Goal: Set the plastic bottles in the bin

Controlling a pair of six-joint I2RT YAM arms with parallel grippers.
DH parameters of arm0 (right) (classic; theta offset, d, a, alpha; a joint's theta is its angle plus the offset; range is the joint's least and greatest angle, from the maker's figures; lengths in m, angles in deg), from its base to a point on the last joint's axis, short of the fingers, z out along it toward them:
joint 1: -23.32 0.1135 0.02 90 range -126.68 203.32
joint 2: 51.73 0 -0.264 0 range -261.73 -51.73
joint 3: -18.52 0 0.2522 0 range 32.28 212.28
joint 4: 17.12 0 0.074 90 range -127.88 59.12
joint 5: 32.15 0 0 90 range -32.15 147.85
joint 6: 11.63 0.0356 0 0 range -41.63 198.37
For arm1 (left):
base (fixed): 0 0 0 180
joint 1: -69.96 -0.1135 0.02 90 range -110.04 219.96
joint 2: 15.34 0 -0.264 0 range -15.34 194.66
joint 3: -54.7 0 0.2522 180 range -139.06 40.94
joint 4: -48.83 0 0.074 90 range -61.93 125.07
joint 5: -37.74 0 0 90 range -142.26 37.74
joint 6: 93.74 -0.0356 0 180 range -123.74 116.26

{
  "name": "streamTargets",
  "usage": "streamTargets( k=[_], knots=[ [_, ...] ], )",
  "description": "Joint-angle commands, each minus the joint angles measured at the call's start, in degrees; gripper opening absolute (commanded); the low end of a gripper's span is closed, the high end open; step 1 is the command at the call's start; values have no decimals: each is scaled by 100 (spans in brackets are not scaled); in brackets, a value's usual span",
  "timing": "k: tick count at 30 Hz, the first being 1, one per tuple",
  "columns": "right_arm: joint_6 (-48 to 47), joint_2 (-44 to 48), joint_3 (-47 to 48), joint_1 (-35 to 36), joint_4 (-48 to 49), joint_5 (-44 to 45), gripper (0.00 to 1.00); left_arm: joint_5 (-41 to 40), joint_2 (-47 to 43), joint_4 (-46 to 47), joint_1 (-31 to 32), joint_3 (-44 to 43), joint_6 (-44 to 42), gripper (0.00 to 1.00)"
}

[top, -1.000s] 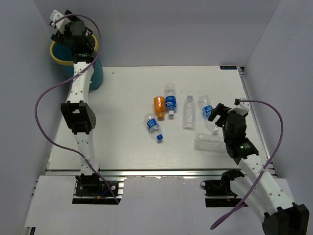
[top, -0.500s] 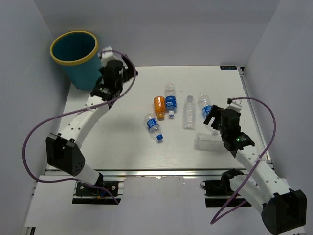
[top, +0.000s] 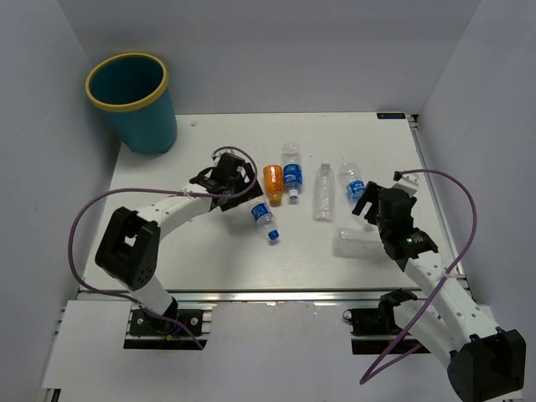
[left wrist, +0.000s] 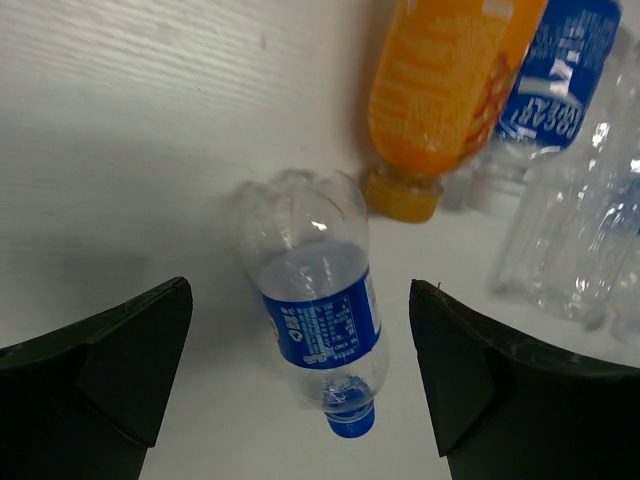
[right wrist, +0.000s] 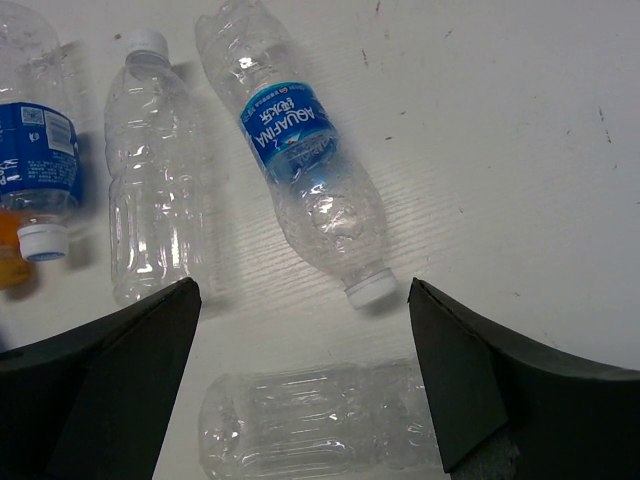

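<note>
While both pairs of fingers stand spread and hold nothing, six bottles lie flat on the surface (top: 209, 251). Nearest is the larger clear bottle (top: 355, 244), just before the right fingers (top: 366, 194), which hover short of the Aquafina bottle (right wrist: 305, 175). The left fingers (top: 241, 193) frame a small blue-labelled bottle (left wrist: 320, 310), the orange bottle (left wrist: 445, 90) just beyond. Farthest, the bin (top: 153, 126) stands at the back left corner, well apart. A careless pinch could squirt the light, round plastic sideways into its neighbours. The wrist views show labels and caps, but only the overhead view shows the bin.
</note>
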Motion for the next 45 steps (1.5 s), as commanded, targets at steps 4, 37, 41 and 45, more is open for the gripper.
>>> streamTargets(
  k=[4,37,41,45],
  knots=[
    [23,92,-91,-25,89,3,89,700,600,462,300,170,386,98],
    [-469,66,-258,-25,537,-216,89,-3465,1750,1369,-3470,-6076,-941,48],
    [-539,75,-250,-25,564,-286,89,-4009,2972,1419,-3471,-7273,-1318,53],
    [-592,40,-267,-25,634,-366,89,-4187,3054,1701,-3479,-7301,-1530,98]
  ],
)
